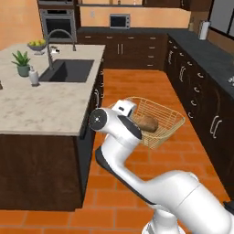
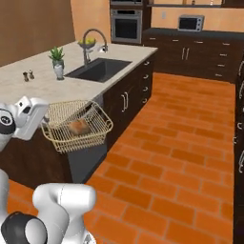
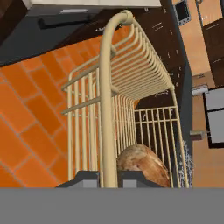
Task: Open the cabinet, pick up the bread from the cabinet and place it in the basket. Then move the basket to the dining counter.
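Gripping the basket (image 2: 76, 125) rim, the gripper (image 3: 108, 177) carries it with the bread (image 1: 145, 123) inside, above the brick floor (image 2: 181, 157), beside the dining counter (image 1: 41, 105).

Basket (image 1: 165, 122): golden-yellow wire mesh, smooth, with a thicker rounded rim. Bread (image 1: 145, 123): matt golden-brown crust, slightly rough. Dining counter (image 1: 41, 103): beige marbled stone top, lightly polished, on a dark wood base; its sink (image 1: 68, 71) is matt dark, its faucet (image 1: 58, 39) smooth grey metal. Floor (image 2: 181, 157): orange brick-pattern tiles, matt. Robot arm (image 1: 137, 169): glossy white shell with dark joints.
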